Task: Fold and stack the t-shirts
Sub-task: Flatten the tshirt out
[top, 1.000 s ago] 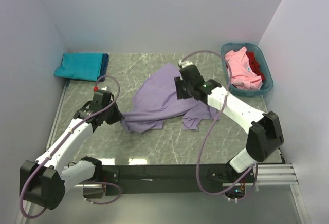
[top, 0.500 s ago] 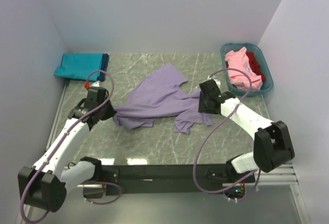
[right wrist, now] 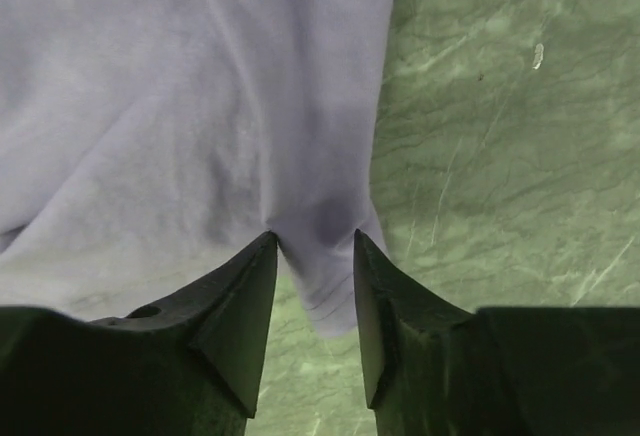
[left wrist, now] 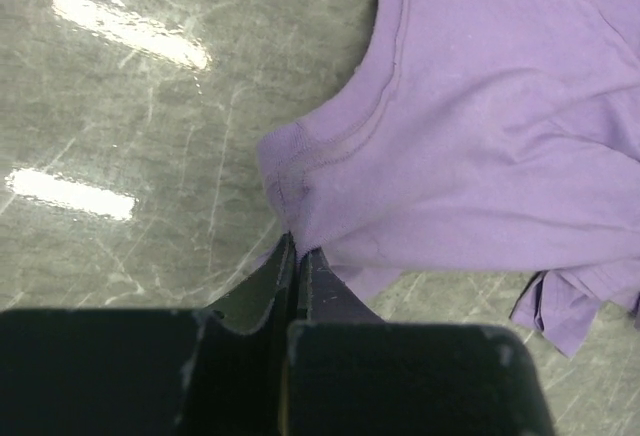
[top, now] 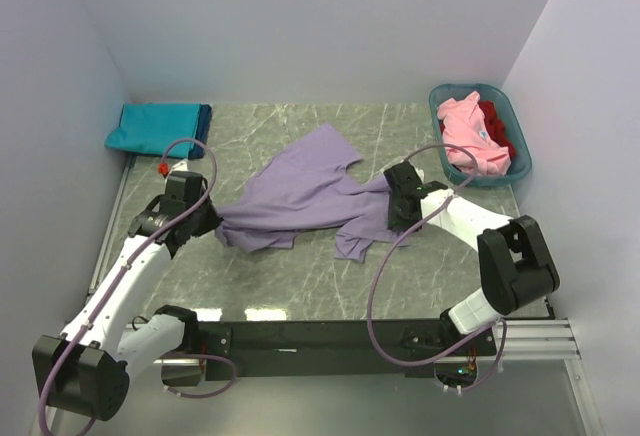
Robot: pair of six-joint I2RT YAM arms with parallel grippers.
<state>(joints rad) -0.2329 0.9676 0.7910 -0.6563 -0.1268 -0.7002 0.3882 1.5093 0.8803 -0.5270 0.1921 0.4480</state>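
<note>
The spread-out t-shirt (top: 300, 191) lay across the middle of the surface (top: 300, 281). The left gripper (left wrist: 298, 256) was at its left end and the right gripper (right wrist: 315, 241) at its right edge. In the far left corner sat the folded t-shirts (top: 155, 128). In the far right corner stood a basket (top: 490, 183) with loose t-shirts (top: 468, 136) in it.

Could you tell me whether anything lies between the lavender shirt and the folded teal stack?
Nothing visible does: only bare table lies between the lavender shirt and the teal stack in the far left corner. The left gripper is shut on the shirt's edge.
</note>
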